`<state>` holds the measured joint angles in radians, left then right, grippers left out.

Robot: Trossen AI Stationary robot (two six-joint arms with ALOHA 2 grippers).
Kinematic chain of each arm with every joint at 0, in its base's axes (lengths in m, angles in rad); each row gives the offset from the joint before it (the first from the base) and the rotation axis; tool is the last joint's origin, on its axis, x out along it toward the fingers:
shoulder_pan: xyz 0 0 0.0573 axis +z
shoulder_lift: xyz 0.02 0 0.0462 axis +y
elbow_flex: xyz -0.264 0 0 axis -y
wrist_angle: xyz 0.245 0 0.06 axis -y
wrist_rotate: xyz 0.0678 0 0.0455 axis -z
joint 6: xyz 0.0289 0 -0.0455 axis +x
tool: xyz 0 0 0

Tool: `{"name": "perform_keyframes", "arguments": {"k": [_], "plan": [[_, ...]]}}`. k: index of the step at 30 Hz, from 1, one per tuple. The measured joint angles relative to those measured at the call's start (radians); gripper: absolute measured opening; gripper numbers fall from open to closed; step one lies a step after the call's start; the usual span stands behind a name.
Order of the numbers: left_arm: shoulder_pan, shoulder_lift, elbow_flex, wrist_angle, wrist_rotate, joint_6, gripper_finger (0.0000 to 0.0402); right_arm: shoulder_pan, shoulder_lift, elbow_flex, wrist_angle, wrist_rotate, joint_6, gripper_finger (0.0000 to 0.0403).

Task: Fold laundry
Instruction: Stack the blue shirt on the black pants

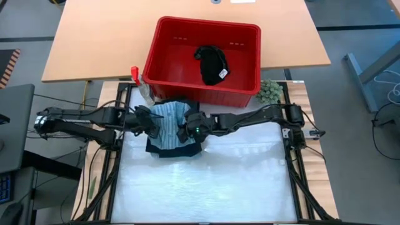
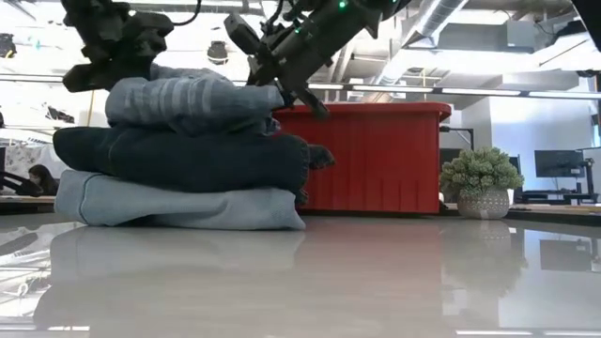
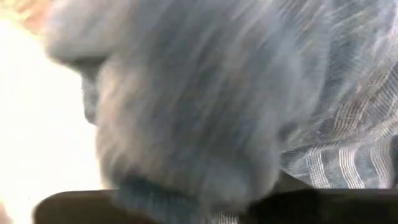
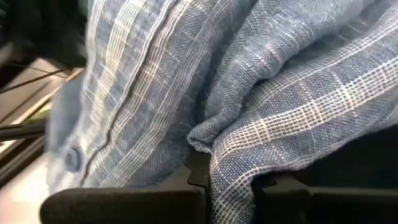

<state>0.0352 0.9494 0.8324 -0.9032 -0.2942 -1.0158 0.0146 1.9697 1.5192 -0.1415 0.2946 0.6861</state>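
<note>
Three folded garments are sitting in a stack near the far edge of the white worktop [image 1: 206,181], just in front of the red basket [image 1: 162,69]. The pale blue garment [image 2: 178,205] is lying at the bottom, the dark navy garment [image 2: 178,160] is resting on it, and the grey-blue striped shirt [image 2: 192,101] is lying on top — soft, rounded rolls with the folded edges facing the low camera.

The left hand [image 1: 147,120] is hovering at the stack's left side, against the striped cloth; whether its fingers are pinching anything cannot be told. The right hand [image 1: 187,129] is sitting at the stack's right edge, its fingers closed on a fold of the striped shirt, whose woven check and a small button are filling the right wrist view.

A black garment with a white tag [image 1: 214,64] is lying crumpled inside the basket. A small green fuzzy plant [image 2: 482,176] is standing beside the basket's right corner. The glossy worktop nearer the camera is stretching out wide — plenty of room on that side of the stack.
</note>
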Motion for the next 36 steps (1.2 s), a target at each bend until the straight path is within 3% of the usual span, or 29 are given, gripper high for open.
{"name": "perform_keyframes", "arguments": {"k": [3, 10, 15, 20, 28, 33, 36], "plan": [[0.015, -0.043, -0.003, -0.008, 0.006, 0.051, 0.0072, -0.004, 0.0, 0.001, -0.03, 0.044, 0.003, 0.006], [0.029, -0.159, 0.077, -0.071, 0.048, 0.171, 0.0177, -0.026, 0.0, 0.0, -0.062, 0.02, 0.013, 0.0071], [0.025, -0.254, 0.175, -0.042, -0.074, 0.201, 0.0211, -0.028, 0.0, 0.0, -0.061, 0.019, 0.013, 0.0101], [-0.005, -0.254, 0.15, 0.215, -0.06, 0.315, 0.0207, -0.029, -0.013, 0.0, -0.072, 0.017, 0.003, 0.0136], [-0.004, -0.071, 0.062, 0.269, -0.031, 0.371, 0.0164, -0.032, -0.102, -0.001, -0.133, 0.011, -0.029, 0.0205], [0.016, -0.007, 0.01, 0.275, -0.175, 0.414, 0.0125, -0.031, -0.191, -0.001, -0.197, 0.004, -0.083, 0.0231], [0.043, 0.011, -0.013, 0.327, -0.209, 0.465, 0.0107, -0.027, -0.221, 0.0, -0.122, 0.007, -0.15, 0.0233]]}}
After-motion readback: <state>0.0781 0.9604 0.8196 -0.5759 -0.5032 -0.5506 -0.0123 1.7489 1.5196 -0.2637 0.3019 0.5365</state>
